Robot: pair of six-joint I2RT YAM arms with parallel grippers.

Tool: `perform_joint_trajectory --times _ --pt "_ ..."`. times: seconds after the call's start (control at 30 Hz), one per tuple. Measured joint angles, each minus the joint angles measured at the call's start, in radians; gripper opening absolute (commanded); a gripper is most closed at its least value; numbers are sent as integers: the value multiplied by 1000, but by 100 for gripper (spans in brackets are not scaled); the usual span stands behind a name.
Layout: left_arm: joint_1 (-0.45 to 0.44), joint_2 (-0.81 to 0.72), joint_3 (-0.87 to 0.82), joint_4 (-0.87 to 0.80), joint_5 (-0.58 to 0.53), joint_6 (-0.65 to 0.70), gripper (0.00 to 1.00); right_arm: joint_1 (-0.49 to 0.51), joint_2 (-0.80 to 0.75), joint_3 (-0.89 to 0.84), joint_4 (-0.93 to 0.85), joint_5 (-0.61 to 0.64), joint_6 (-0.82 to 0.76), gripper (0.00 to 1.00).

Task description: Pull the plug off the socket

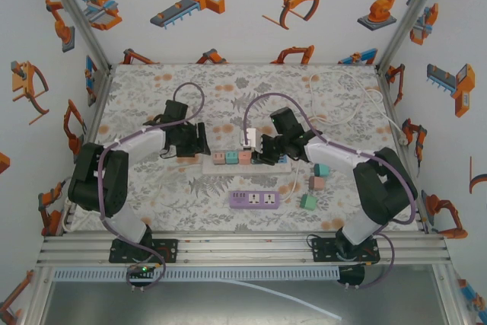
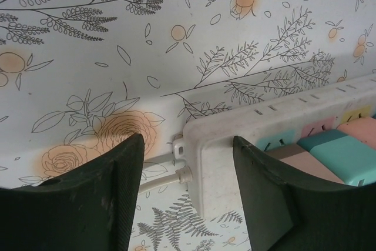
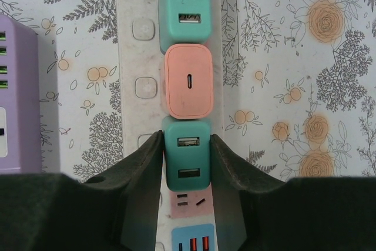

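A white socket strip [image 1: 205, 161] lies across the middle of the table with several plugs in a row. In the right wrist view my right gripper [image 3: 185, 136] is shut on a teal two-port plug [image 3: 187, 160], one finger on each of its sides, and the plug still sits in the strip [image 3: 138, 57]. Beyond it stand a pink plug [image 3: 188, 80] and another teal plug [image 3: 183, 4]. My left gripper [image 2: 188, 139] straddles the strip's cable end [image 2: 217, 157]. Its right finger [image 2: 276, 198] rests against the strip, its left finger [image 2: 88, 204] stands apart from it.
A purple socket strip [image 1: 255, 199] lies in front of the white one. Three loose plugs [image 1: 318, 183] sit to the right. A white box [image 1: 249, 136] with its cable sits on my right gripper. Patterned walls close in the table.
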Motion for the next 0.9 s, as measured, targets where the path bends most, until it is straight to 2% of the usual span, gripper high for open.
perform_joint_trajectory --times 0.33,0.5,0.9 --pt "-23 15 11 -23 43 12 47 0 33 51 -45 -5 8 20" --pt "-34 13 11 -26 36 20 45 0 40 67 -66 -5 12 14" --pt "-64 2 17 -39 -29 33 43 0 40 77 -82 -10 39 7"
